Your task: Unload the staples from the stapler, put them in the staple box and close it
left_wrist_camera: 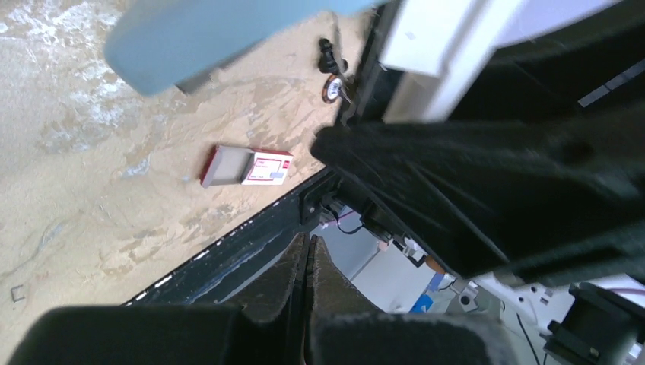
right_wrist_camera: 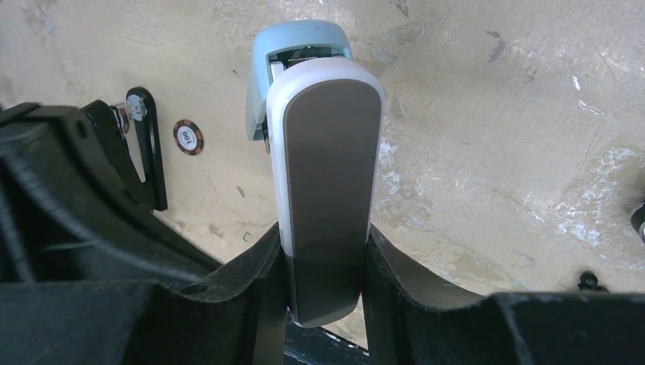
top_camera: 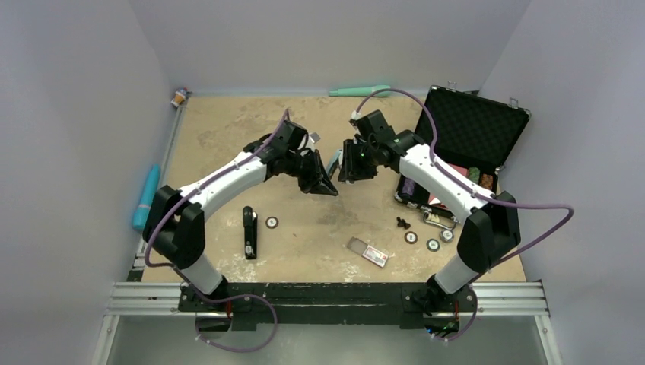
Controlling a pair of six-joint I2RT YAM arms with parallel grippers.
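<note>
Right wrist view — pale-blue-and-white plastic stapler (right_wrist_camera: 327,190), grey top, clamped in our right gripper (right_wrist_camera: 325,247), long axis toward 12 o'clock. Our left gripper (left_wrist_camera: 307,247): fingers pressed together, empty — stapler at its 11 o'clock. We see no staples.

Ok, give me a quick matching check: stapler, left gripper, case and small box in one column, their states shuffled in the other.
1 stapler
2 left gripper
3 case
4 small box

a lid open, at the right
b red-edged, lying flat on the table
c fingers shut together
d clamped in the right gripper

Pairs: 1-d, 2-c, 3-a, 4-b
</note>
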